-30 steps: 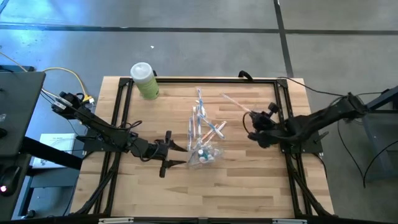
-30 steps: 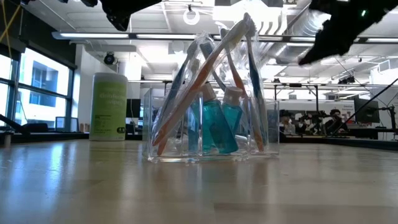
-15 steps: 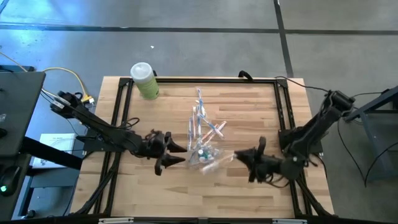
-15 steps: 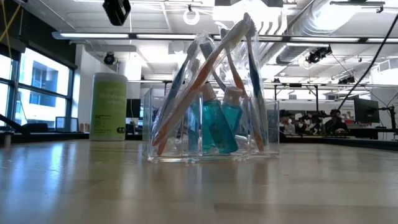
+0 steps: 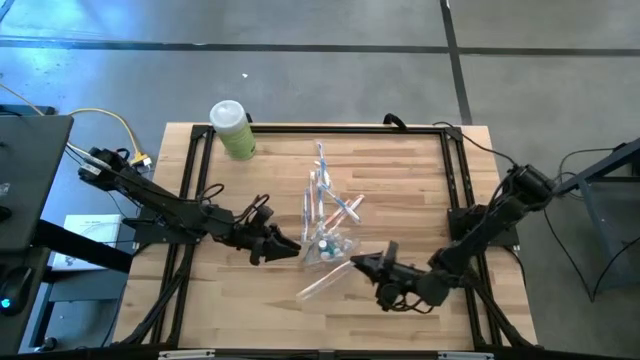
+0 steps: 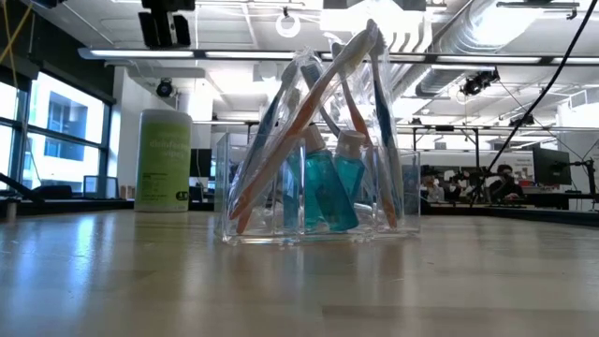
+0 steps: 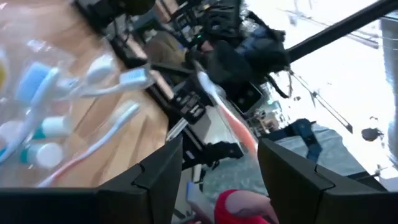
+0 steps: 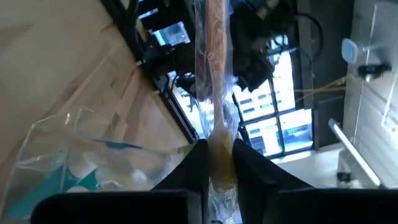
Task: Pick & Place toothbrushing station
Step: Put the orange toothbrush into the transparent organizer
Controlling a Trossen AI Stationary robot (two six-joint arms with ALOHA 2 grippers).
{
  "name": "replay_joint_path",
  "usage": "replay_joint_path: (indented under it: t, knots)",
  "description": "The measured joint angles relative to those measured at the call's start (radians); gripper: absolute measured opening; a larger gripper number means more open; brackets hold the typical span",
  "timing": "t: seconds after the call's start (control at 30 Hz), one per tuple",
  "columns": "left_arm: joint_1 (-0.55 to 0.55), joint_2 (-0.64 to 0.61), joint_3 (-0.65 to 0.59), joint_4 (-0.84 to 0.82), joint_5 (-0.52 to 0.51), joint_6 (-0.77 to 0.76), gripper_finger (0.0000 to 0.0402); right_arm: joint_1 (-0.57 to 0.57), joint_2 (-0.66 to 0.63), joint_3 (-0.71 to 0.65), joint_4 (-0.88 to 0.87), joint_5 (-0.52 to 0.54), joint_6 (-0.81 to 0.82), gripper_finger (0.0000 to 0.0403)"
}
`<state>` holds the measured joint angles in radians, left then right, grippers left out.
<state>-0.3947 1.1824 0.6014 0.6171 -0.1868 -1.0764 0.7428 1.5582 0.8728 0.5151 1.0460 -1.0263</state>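
The see-through plastic holder (image 5: 327, 247) stands on the table's middle with several teal and orange toothbrushes (image 6: 309, 140) leaning in it and small teal bottles inside. My right gripper (image 5: 366, 265) is near and right of the holder, shut on a clear-wrapped orange toothbrush (image 5: 322, 284). My left gripper (image 5: 285, 246) hovers open and empty just left of the holder. It shows at the top of the low view (image 6: 167, 21). In the left wrist view its fingers stand apart, with the holder's brushes (image 7: 43, 118) ahead. My right gripper pinches the wrapped toothbrush between its two fingers at one end (image 8: 217, 146). The fingers lie along it, so the brush sticks straight out ahead of them (image 8: 213, 56), toward the table's near left. Whether its free end (image 5: 303, 295) touches the table I cannot tell.
A light-green bottle with a white cap (image 5: 232, 130) stands at the table's far left corner. A black frame (image 5: 196, 180) runs along the table's sides. Bare wood (image 5: 260, 310) lies between the holder and the near edge.
My right gripper has carried the wrapped toothbrush from the table's right side toward the near edge and leftward, to beside the holder. The brush has turned from pointing far-left to pointing near-left. My left gripper has risen a little and rolled about its wrist.
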Motion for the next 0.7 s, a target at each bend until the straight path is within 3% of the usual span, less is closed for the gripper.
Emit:
replay_joint_path:
  t: [0.37, 0.7]
  knots:
    - [0.015, 0.012, 0.000, -0.013, 0.036, -0.025, 0.0204, -0.086, 0.186, 0.248, -0.116, 0.062, -0.226, 0.0038]
    - [0.015, 0.104, 0.000, 0.051, 0.098, -0.071, 0.0204, -0.167, 0.218, 0.297, -0.127, 0.061, -0.317, 0.0039]
